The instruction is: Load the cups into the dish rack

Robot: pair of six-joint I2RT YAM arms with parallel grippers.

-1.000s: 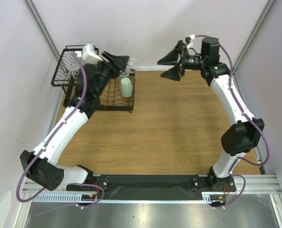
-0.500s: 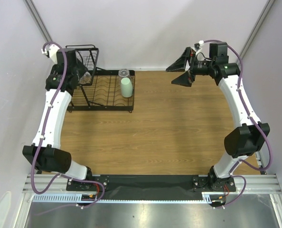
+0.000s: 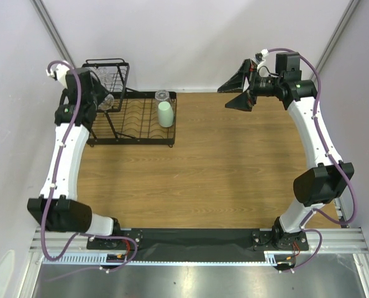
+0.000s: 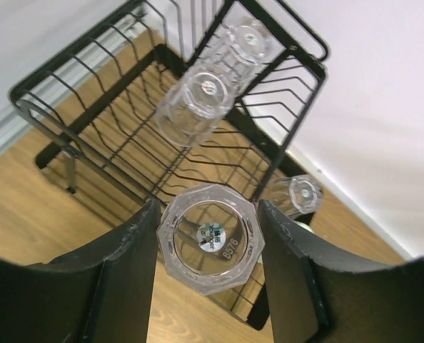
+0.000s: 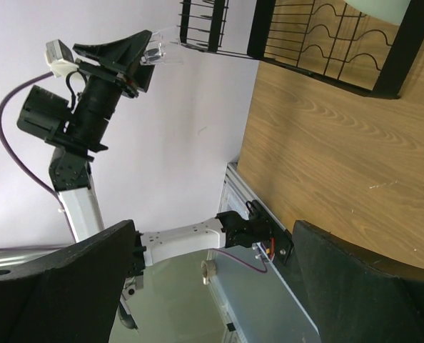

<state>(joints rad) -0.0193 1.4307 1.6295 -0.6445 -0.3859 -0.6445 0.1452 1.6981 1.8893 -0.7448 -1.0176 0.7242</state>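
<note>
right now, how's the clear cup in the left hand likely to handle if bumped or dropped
Probably slippery: the clear cup looks like smooth glass, pinched only at its sides by the left hand. Likely fragile, so dropping it onto the dish rack wires could chip it. Its faceted rim should limit rolling.
</note>
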